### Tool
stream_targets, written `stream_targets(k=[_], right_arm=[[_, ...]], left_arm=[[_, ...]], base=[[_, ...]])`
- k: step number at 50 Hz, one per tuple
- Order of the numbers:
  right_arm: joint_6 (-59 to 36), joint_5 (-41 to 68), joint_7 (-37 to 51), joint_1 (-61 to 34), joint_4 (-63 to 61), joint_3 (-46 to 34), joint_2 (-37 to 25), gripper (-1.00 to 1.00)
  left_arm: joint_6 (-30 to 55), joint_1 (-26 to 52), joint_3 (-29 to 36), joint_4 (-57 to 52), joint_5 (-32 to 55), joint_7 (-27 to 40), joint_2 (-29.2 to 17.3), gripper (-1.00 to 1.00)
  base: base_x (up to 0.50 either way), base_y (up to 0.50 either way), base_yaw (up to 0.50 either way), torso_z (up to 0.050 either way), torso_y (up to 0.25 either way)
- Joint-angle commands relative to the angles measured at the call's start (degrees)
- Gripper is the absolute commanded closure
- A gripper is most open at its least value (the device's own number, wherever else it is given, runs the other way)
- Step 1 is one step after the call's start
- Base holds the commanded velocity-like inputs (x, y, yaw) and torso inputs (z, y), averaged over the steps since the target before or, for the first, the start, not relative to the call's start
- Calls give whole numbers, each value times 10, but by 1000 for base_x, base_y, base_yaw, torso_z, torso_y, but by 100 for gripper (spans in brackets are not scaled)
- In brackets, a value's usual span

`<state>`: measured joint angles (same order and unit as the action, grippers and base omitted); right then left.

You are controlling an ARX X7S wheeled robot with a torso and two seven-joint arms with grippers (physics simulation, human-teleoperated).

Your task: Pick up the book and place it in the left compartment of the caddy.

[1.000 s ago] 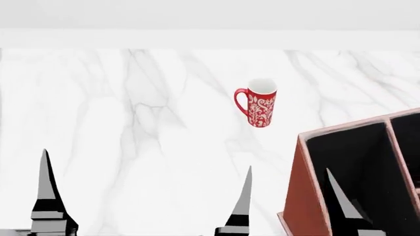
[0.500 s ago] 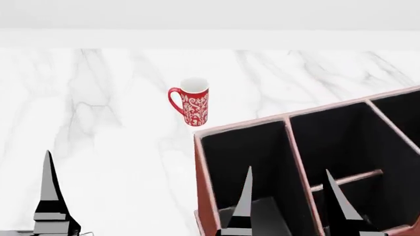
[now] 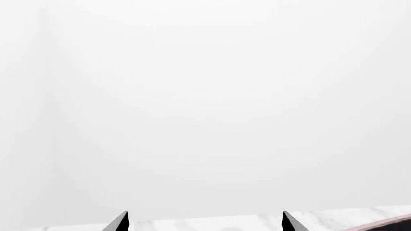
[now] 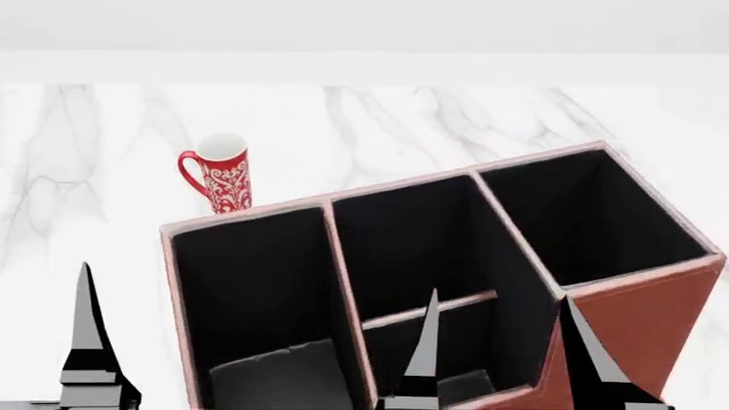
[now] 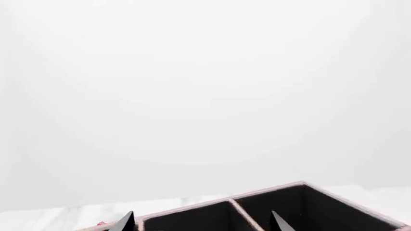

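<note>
The book is not in view. The caddy (image 4: 644, 320), reddish-brown with black lining, stands on the marble top at the centre right of the head view. Its left compartment (image 4: 256, 282) is the long slot on the left, with grey floor (image 4: 279, 380) showing at the near end. My right gripper (image 4: 504, 342) is open and empty, its fingertips over the caddy's near end. It also shows in the right wrist view (image 5: 202, 222), above the caddy's rim (image 5: 270, 189). My left gripper (image 3: 204, 224) is open and empty. One of its fingers (image 4: 85, 333) shows left of the caddy.
A red patterned mug (image 4: 224, 175) stands upright on the white marble table (image 4: 91, 171), just behind the caddy's far left corner. A white wall runs along the table's far edge. An edge of the caddy (image 3: 391, 222) shows in the left wrist view.
The head view has swung to the right. The caddy has come from the right edge to the middle, and the mug has slid to the left. The fingers keep their places in the picture.
</note>
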<state>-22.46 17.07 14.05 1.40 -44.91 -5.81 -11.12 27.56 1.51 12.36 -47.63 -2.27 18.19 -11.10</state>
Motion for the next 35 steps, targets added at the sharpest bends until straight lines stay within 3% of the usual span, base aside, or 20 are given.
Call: stream_targets(k=[1, 4, 17, 35], right_arm=[[19, -11, -6, 0, 4, 4, 0, -100], [16, -18, -1, -1, 2, 0, -3, -100], [18, -23, 10, -1, 4, -8, -10, -100], [18, -36, 10, -3, 2, -36, -27, -100]], left_arm=[[-25, -4, -8, 6, 35, -33, 4, -100], [-21, -2, -8, 3, 36, -32, 3, -100], [-22, -2, -7, 4, 41, -26, -1, -100], [-19, 0, -4, 1, 46, -19, -7, -100]], base=[[0, -500, 0, 0, 0], [0, -500, 0, 0, 0], [0, 0, 0, 0, 0], [0, 0, 490, 0, 0]])
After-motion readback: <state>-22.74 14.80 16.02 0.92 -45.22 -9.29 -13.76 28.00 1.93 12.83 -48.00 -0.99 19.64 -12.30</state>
